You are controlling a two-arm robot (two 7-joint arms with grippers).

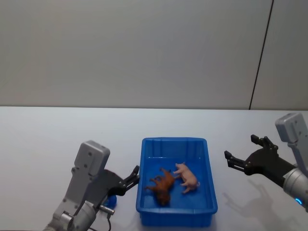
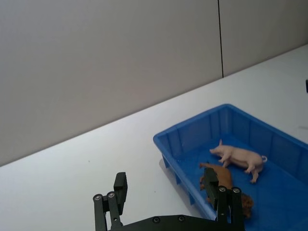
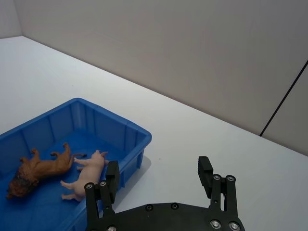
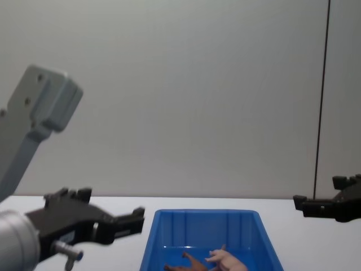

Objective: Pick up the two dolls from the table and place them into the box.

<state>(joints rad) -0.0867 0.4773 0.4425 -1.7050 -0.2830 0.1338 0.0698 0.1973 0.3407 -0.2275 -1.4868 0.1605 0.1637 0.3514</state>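
Both dolls were found lying inside the box (image 1: 176, 215): the reddish-brown doll (image 1: 162, 184) on its side toward the robot's left, the pale pink doll (image 1: 186, 176) just beside it, the two apparently touching at the legs. The box was set on the white bench (image 1: 57, 130). The left claw (image 1: 131, 179) was seen open and empty just beside the box's left wall, above the bench. The right claw (image 1: 239, 153) was likewise spread open and empty, apart from the box's right side. The placing was judged complete; at most, withdrawal of the arms was left.
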